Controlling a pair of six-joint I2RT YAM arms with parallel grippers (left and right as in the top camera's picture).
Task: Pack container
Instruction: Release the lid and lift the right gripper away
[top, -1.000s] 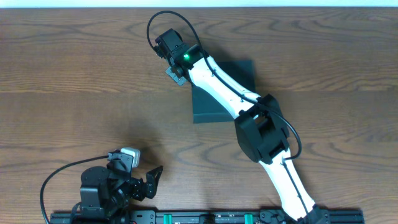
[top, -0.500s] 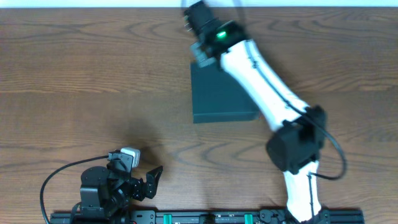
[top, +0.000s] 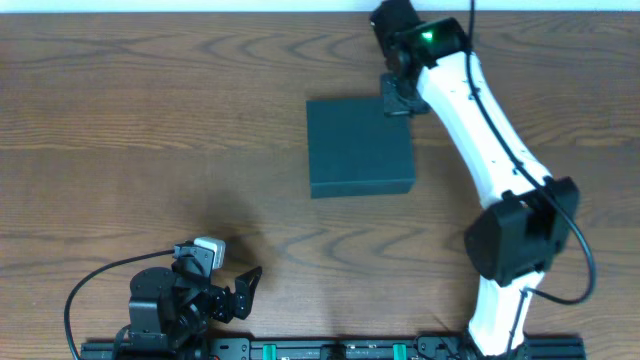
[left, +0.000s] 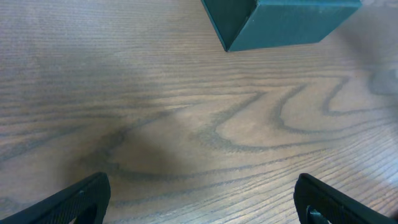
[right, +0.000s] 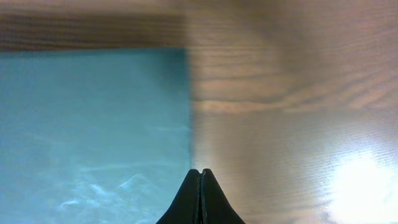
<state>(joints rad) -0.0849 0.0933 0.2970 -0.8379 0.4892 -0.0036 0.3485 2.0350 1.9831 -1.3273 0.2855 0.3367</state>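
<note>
The container (top: 360, 147) is a dark teal square box with its lid closed, lying flat in the middle of the wooden table. It also shows in the left wrist view (left: 280, 22) and in the right wrist view (right: 93, 130). My right gripper (top: 397, 100) is shut and empty, its tips (right: 200, 177) right at the box's far right edge. My left gripper (top: 243, 290) is open and empty near the front left of the table, its fingers (left: 199, 199) far from the box. No snack packets are in view.
The right arm (top: 480, 130) stretches from the front right base up along the right side of the box. The left arm's black cable (top: 90, 290) loops at the front left. The table's far edge (top: 200, 12) runs along the top.
My right gripper has swung from the box's far left corner, across its far edge, to its far right corner. The box now lies uncovered except for that corner. The left arm has not moved.
</note>
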